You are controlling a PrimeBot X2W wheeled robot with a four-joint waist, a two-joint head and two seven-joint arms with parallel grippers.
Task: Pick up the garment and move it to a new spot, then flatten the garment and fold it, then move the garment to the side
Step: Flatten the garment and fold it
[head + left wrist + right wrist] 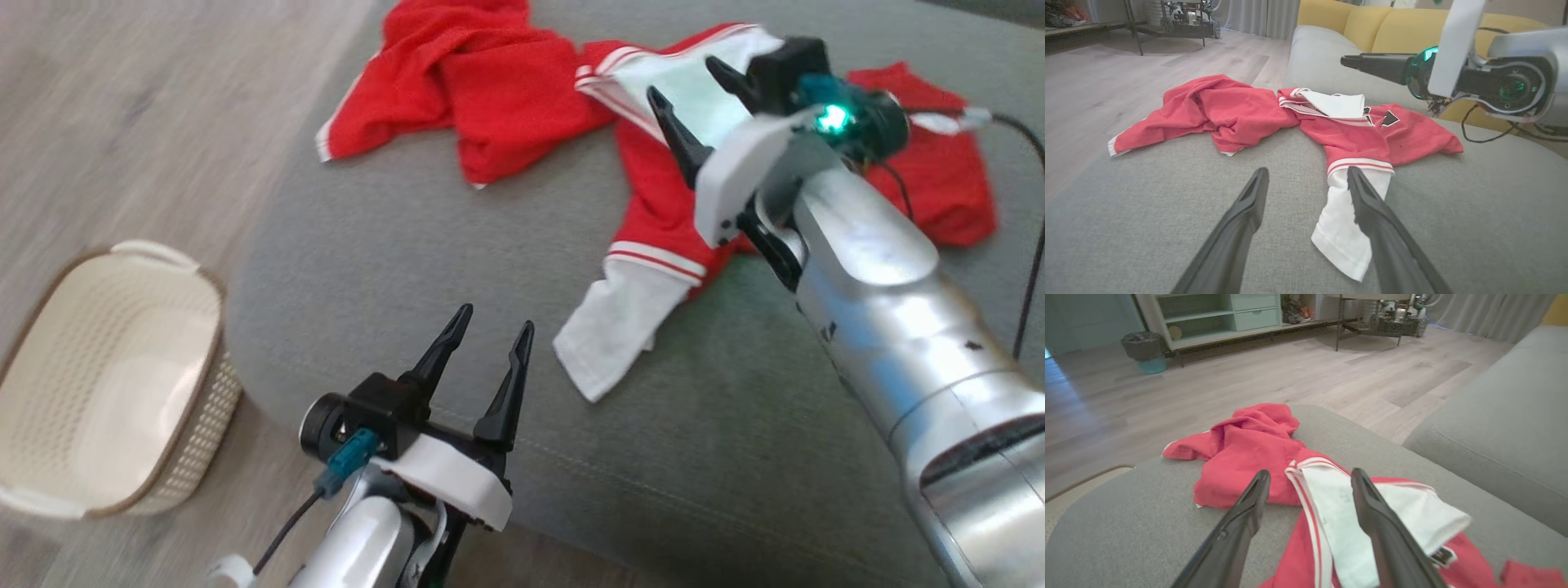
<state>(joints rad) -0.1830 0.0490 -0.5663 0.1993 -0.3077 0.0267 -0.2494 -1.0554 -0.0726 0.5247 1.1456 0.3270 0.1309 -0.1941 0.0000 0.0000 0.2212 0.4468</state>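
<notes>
Lying crumpled near the far edge of the gray sofa seat (408, 269), the red and white shirt (645, 204) looks ready for flattening. The left hand (496, 318) and the right hand (682, 77) are open and empty. Next, they probably need to grab its edges and pull.

Crumpled red-and-white garment (653, 212) lies on grey cushion (408, 245).

The left gripper (498, 317) has two long matte black plastic fingers (441, 351) that taper to sharp points. They root in a black block beneath a curved white plastic bracket (457, 486). A teal plug (349, 457) with a thin black cable (286, 532) sits beside a round black barrel (318, 426). The right gripper (682, 75) is built the same, with a glowing green light (833, 120) and a glossy silver forearm (890, 327) flecked with small dark specks.
</notes>
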